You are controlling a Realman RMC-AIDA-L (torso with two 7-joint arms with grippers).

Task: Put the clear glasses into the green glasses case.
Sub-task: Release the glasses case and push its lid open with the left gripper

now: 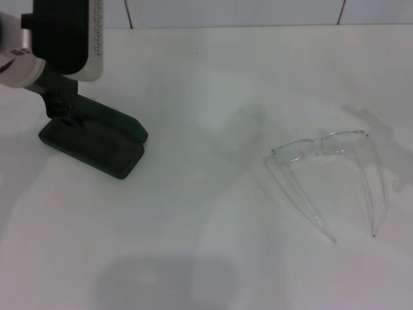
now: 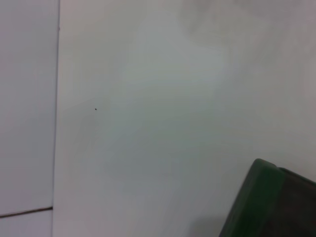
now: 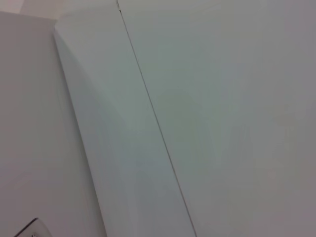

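The green glasses case (image 1: 97, 139) lies on the white table at the left of the head view. It looks open, with dark lining showing between its two halves. My left gripper (image 1: 62, 106) hangs right over the case's far left end. One green corner of the case (image 2: 266, 192), with dark lining beside it, shows in the left wrist view. The clear glasses (image 1: 326, 152) rest on the table at the right, apart from the case, their thin arms unfolded and pointing toward the front edge. My right gripper is out of view.
The white table (image 1: 206, 213) spreads between the case and the glasses. Its back edge meets a tiled wall (image 1: 245, 13). The right wrist view holds mostly white surfaces with a dark seam (image 3: 153, 118).
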